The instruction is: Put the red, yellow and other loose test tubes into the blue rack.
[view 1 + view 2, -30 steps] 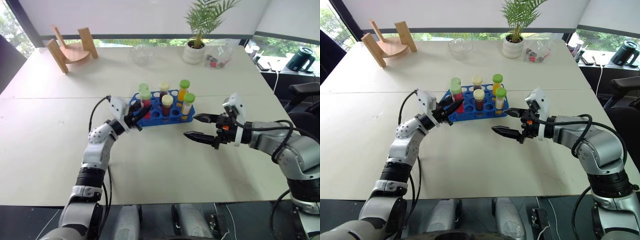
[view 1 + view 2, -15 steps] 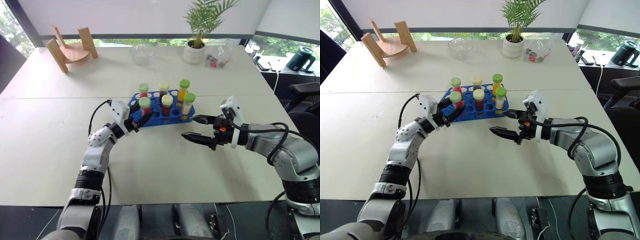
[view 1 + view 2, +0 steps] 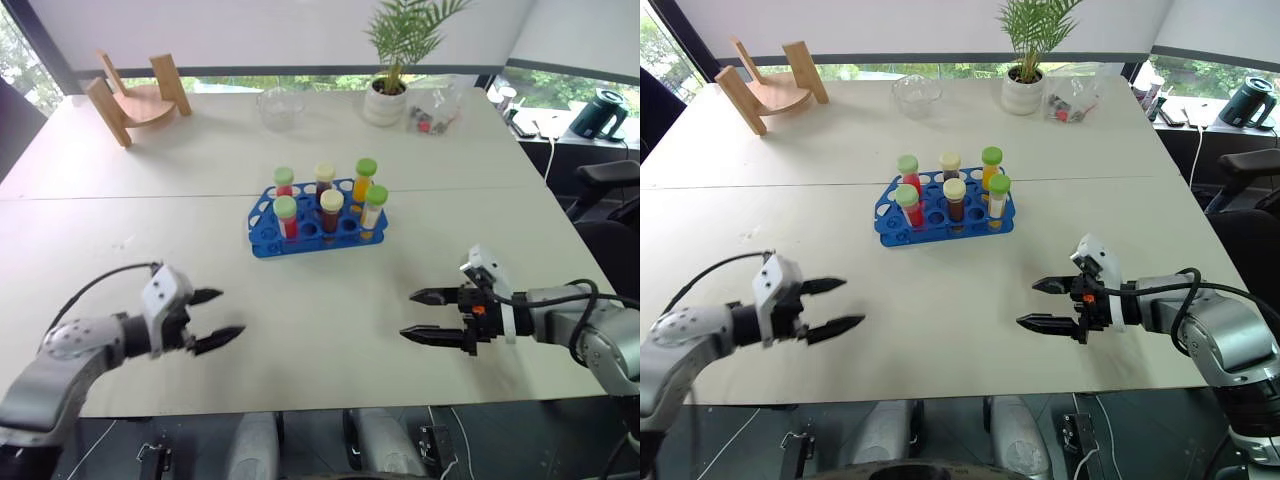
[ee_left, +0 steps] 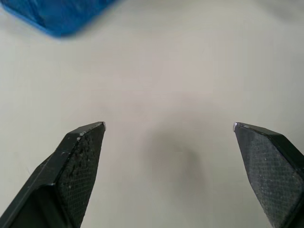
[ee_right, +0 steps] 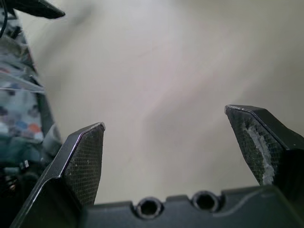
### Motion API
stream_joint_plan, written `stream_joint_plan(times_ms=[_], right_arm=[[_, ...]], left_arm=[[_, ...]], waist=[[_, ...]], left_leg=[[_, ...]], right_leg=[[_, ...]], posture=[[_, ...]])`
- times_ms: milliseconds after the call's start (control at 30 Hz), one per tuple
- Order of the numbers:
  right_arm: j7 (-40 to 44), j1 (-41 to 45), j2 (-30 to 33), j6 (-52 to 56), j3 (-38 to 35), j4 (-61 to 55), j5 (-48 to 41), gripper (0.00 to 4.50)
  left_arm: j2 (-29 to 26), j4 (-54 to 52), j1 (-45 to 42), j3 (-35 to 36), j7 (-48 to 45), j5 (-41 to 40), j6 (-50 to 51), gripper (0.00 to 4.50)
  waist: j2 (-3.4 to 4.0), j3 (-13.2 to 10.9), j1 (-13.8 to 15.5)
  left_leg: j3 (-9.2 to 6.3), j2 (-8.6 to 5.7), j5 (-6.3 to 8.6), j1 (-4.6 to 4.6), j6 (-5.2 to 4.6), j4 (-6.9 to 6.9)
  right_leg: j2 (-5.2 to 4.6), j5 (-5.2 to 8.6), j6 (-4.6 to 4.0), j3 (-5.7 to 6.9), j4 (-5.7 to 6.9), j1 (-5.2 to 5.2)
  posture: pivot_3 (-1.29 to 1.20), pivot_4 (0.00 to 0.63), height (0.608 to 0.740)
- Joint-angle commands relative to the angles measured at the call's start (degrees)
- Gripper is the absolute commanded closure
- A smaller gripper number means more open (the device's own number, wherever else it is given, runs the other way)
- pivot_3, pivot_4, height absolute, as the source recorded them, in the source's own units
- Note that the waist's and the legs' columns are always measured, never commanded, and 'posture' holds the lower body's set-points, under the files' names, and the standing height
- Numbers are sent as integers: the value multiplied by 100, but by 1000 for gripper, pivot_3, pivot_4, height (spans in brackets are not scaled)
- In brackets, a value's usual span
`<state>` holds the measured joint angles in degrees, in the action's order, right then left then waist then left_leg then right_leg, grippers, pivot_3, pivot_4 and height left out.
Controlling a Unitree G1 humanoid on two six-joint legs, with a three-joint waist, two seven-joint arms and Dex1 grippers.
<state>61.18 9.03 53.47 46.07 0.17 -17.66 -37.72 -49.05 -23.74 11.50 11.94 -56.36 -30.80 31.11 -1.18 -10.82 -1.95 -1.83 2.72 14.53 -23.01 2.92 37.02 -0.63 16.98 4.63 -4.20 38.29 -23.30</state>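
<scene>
On the pale table (image 3: 120, 210) the blue rack (image 3: 262, 240) sits near the middle, and six capped tubes stand upright in its holes. The red tube (image 3: 286, 215) with a green cap is in the front row beside a dark brown tube (image 3: 331, 209) with a cream cap, and the yellow tube (image 3: 375, 206) with a green cap stands at the rack's right end. An orange tube (image 3: 365, 178) with a green cap is in the back row.

Both arms hang low over the near edge, well apart from the rack. The left gripper (image 3: 216, 319) has its jaws spread wide with nothing between them. The right gripper (image 3: 423, 315) also holds its jaws wide and empty.

Bare table lies between the grippers and the rack. Along the far edge are a wooden stand (image 3: 140, 95), a glass bowl (image 3: 280, 107), a potted plant (image 3: 390, 90) and a clear bag (image 3: 437, 110).
</scene>
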Motion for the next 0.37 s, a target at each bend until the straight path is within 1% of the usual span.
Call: stream_joint_plan(times_ms=[33,233,367], right_arm=[[133,170,-27,-166,49,100,115,0],[88,476,-304,-275,272,351,356,0],[66,590,-412,-239,274,324,360,0]], left_arm=[[-245,-378,290,408,-222,-229,154,49],[-193,-267,191,449,-82,-286,250,49],[-34,-251,5,428,48,-506,419,49]], waist=[[4,-2,0],[3,-2,-12],[5,-2,-12]], left_leg=[[4,-1,0,4,0,2],[16,-1,0,3,2,2],[11,0,4,-16,-5,-7]], right_leg=[[-4,-3,-3,-1,-8,8],[-4,-7,-8,-8,-15,4],[3,-13,21,-6,-14,-14]], posture=[[0,150,740],[0,150,740],[0,150,740]])
